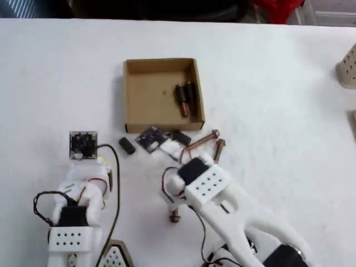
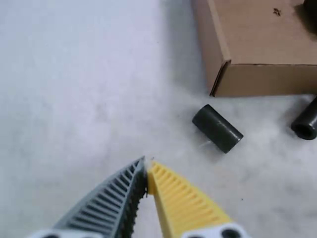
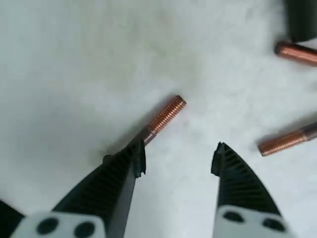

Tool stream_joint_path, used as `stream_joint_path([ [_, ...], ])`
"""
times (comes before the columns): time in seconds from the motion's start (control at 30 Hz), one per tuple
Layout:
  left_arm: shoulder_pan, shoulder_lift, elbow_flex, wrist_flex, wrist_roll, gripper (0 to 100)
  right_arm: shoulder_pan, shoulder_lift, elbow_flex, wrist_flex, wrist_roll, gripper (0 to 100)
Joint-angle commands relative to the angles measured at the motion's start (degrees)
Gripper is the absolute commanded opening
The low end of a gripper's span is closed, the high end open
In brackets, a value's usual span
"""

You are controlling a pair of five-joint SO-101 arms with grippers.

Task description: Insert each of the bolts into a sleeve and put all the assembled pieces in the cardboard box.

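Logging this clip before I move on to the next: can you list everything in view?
cardboard box: one, brown, mid-table, open top
assembled pieces: two, black sleeves with copper bolts, inside the box along one side wall
loose sleeves: two, black, on the table just in front of the box
loose bolts: at least three, copper, on the table around the right arm
object with holes: one, beige, at the table's edge
table: one, white
left arm, right arm: white, side by side
left end effector: grey and yellow, shut, empty
right end effector: black, open, a bolt beside one finger
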Motion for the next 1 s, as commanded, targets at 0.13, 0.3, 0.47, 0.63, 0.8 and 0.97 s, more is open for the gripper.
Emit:
stream_joint_path([
  [0.13, 0.5, -0.7, -0.3, -1.1, -0.4, 2, -1.0, 13.4, -0.4, -8.0, -0.7, 16.6],
  [0.3, 0.5, -0.7, -0.3, -1.1, -0.4, 2, -1.0, 17.7, -0.5, -10.8, -0.7, 16.6],
  [0.47, 0.5, -0.7, -0.3, -1.1, -0.4, 2, -1.0, 18.5, -0.5, -11.5, -0.7, 16.6],
  [0.63, 0.5, -0.7, -0.3, -1.1, -0.4, 2, -1.0, 18.1, -0.4, -11.2, -0.7, 14.8],
  [0.8, 0.5, -0.7, -0.3, -1.1, -0.4, 2, 1.3, 13.8, -0.6, -8.0, -0.7, 0.9],
  [0.97, 0.5, -0.7, -0.3, -1.1, -0.4, 2, 8.4, 2.8, -0.5, -3.4, -0.7, 1.8],
])
